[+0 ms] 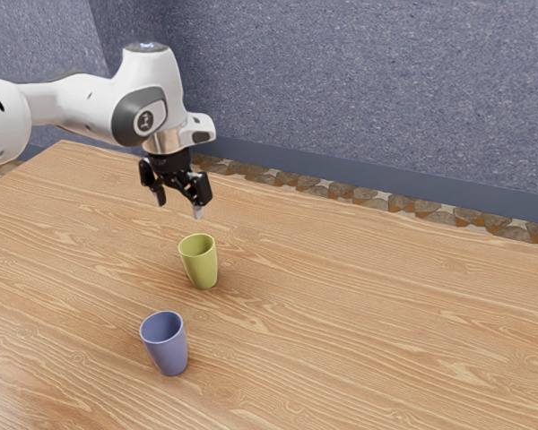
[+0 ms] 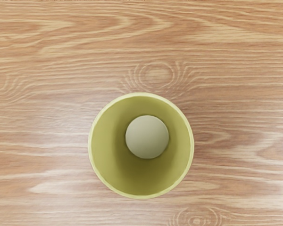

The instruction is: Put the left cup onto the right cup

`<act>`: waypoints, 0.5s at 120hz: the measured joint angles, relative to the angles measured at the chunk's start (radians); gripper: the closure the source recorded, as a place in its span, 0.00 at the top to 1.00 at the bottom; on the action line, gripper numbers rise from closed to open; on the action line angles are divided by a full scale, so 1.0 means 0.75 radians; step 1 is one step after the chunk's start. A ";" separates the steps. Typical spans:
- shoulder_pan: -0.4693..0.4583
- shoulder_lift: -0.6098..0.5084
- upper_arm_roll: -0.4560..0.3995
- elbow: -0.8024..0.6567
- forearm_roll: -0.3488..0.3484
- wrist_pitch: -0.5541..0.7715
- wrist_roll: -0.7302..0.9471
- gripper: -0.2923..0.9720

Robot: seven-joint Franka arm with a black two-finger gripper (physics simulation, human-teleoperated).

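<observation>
Hovering above the upright green cup (image 1: 198,260) away from the table's (image 1: 386,305) edges, black gripper (image 1: 180,201), jaws apart, holding nothing, purple cup (image 1: 164,342) upright, nearer the front edge

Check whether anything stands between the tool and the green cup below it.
Nothing visible does. The open tool hovers above the upright green cup with bare air between them. The purple cup stands apart on the table, off that path.
</observation>
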 joint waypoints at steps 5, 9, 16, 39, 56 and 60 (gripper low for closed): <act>0.000 0.002 -0.003 0.000 -0.001 0.004 0.001 0.77; 0.000 0.004 -0.005 0.000 -0.001 0.007 0.002 0.77; 0.000 0.005 -0.008 0.000 -0.002 0.011 0.003 0.77; -0.002 0.005 -0.012 -0.004 -0.009 0.019 0.003 0.77; -0.002 0.005 -0.012 -0.008 -0.013 0.021 0.002 0.77; -0.002 0.006 -0.012 -0.009 -0.015 0.022 0.002 0.77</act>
